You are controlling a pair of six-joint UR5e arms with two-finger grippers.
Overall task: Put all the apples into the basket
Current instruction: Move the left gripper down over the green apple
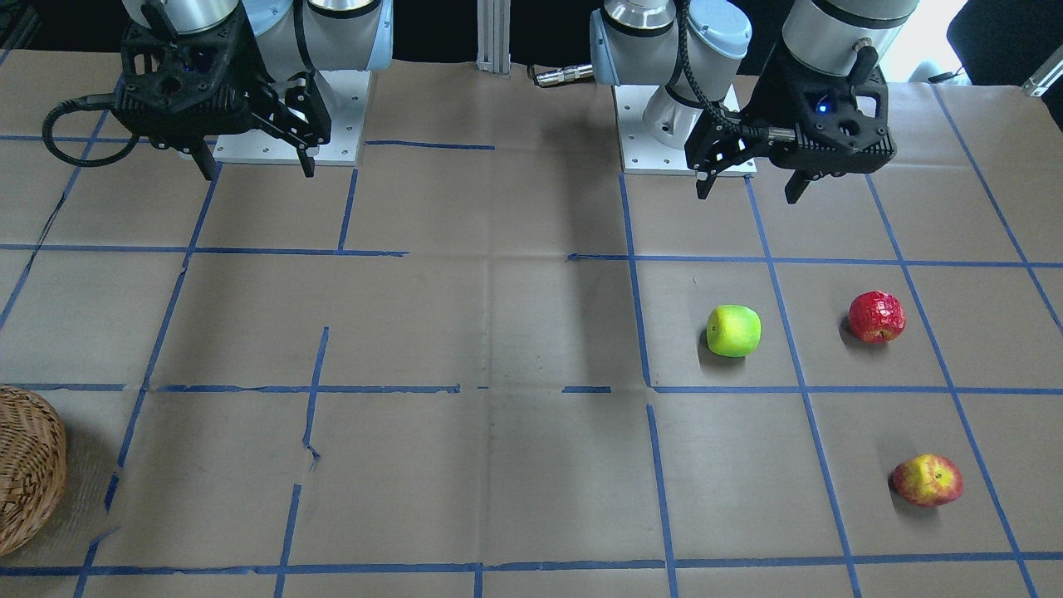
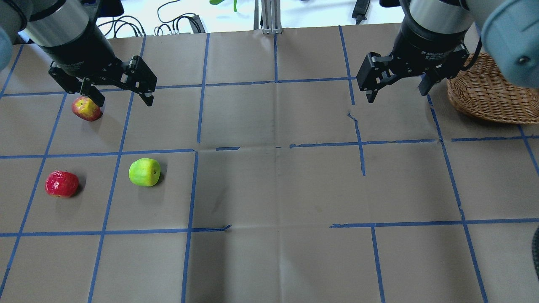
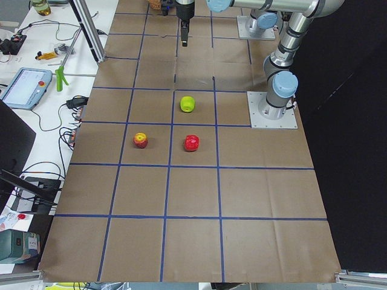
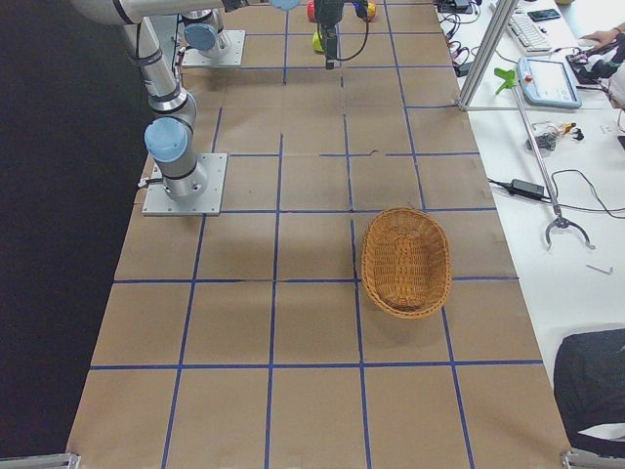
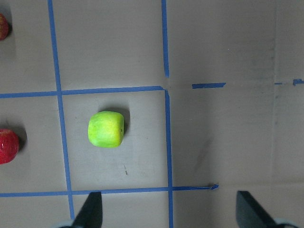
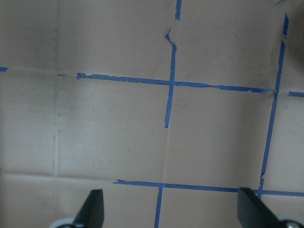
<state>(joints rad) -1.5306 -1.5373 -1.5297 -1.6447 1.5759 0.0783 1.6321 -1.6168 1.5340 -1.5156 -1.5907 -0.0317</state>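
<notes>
Three apples lie on the robot's left side of the table. The green apple (image 1: 733, 330) (image 2: 144, 172) (image 5: 106, 129) is nearest the middle. The wrinkled red apple (image 1: 876, 316) (image 2: 62, 184) (image 5: 7, 146) lies beside it, further out. The red-and-yellow apple (image 1: 928, 480) (image 2: 86, 108) lies further from the robot. My left gripper (image 1: 747, 193) (image 2: 125, 102) (image 5: 171, 209) hangs open and empty, high above the apples. The wicker basket (image 2: 484, 105) (image 4: 405, 311) (image 1: 29, 469) stands empty at the far right. My right gripper (image 1: 257, 172) (image 2: 396, 96) (image 6: 171, 209) is open and empty, above bare paper beside the basket.
Brown paper with a blue tape grid (image 2: 273, 80) covers the table. The two arm bases (image 1: 689, 124) (image 1: 291, 116) stand at the robot's edge. A side bench holds a tablet (image 3: 27, 84) and cables beyond the far table edge.
</notes>
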